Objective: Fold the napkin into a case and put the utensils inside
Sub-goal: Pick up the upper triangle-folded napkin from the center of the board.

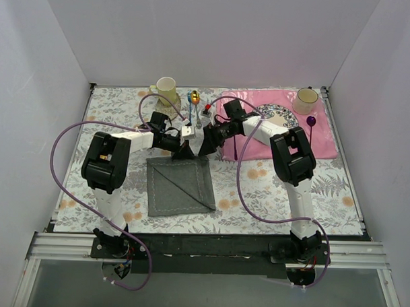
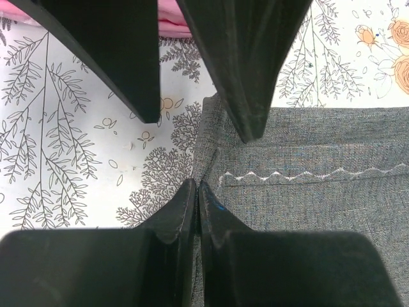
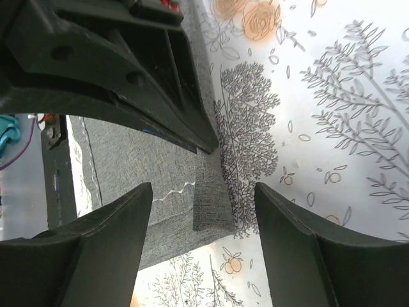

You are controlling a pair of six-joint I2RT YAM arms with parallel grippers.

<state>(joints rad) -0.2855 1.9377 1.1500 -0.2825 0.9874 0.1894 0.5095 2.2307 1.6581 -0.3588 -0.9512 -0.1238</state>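
The dark grey napkin (image 1: 180, 186) lies folded on the flowered tablecloth, with a diagonal fold line across it. My left gripper (image 1: 185, 151) is at the napkin's far edge. In the left wrist view it (image 2: 197, 189) is shut, with the napkin's (image 2: 307, 192) edge pinched between its fingertips. My right gripper (image 1: 206, 148) stands beside it, open. In the right wrist view its fingers straddle a raised flap of the napkin (image 3: 211, 198) without touching it; the right gripper (image 3: 204, 208) holds nothing. I can pick out utensils; the arms hide part of the far table.
A pink placemat (image 1: 320, 144) with a patterned plate (image 1: 282, 116) lies at the back right. A yellow mug (image 1: 166, 90) and a beige cup (image 1: 305, 100) stand at the back. A gold spoon, a blue utensil and a purple spoon (image 1: 311, 123) lie nearby.
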